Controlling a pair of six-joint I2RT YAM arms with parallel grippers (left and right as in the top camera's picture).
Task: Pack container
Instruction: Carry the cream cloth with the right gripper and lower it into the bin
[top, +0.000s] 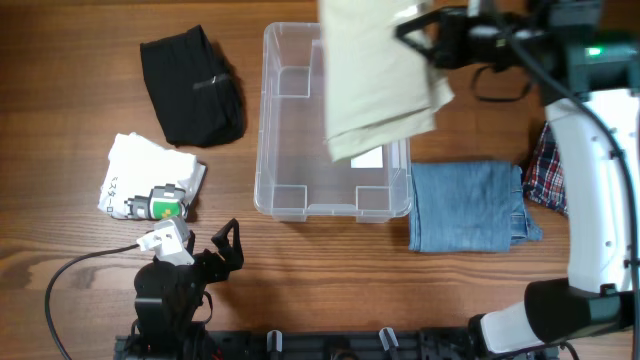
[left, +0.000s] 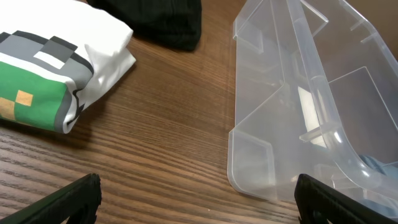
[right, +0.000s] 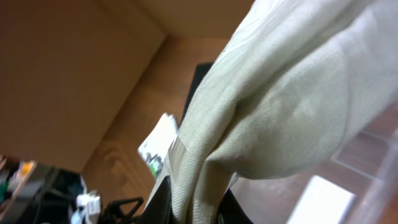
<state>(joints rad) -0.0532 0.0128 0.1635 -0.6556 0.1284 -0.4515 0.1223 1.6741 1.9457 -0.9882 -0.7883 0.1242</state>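
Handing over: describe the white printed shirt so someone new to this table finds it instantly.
Start from the clear container in the middle of the table. Two folded garments lie to its left; the shirt is the one closer to the left claw. It is white with a green-and-grey pixel print, unlike the plain black garment beyond it.

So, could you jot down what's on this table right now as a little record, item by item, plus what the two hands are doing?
container: clear tub, mid-table, no clothes seen in the part that shows
right hand: shut on beige cloth, holding it above the container
left hand: open, empty, low near the front of the table
left of container: black garment; folded white printed shirt
right of container: folded jeans; plaid cloth, partly hidden
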